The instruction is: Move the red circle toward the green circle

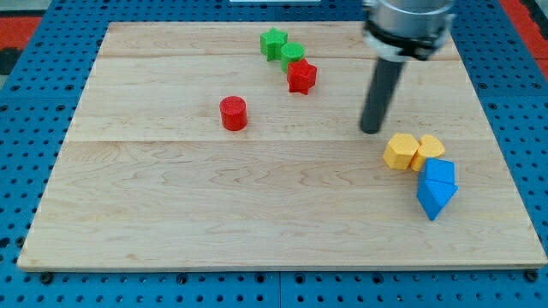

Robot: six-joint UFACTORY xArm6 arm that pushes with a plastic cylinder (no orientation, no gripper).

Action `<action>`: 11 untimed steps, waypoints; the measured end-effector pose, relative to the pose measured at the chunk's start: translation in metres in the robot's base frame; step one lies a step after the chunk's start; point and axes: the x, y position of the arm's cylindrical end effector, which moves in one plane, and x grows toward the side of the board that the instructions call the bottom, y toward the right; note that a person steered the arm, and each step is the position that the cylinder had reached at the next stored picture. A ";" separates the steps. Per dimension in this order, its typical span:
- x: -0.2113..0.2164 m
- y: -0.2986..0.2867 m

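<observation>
The red circle is a short red cylinder standing left of the board's middle. The green circle sits near the view's top, between a green star on its upper left and a red star on its lower right, all three touching in a diagonal row. My tip rests on the board well to the right of the red circle and below right of the red star. It touches no block.
Two yellow blocks lie side by side at the right, just below right of my tip. Two blue blocks are stacked below them. The wooden board lies on a blue pegboard surface.
</observation>
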 end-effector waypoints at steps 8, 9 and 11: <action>-0.111 -0.220; -0.111 -0.148; -0.046 -0.053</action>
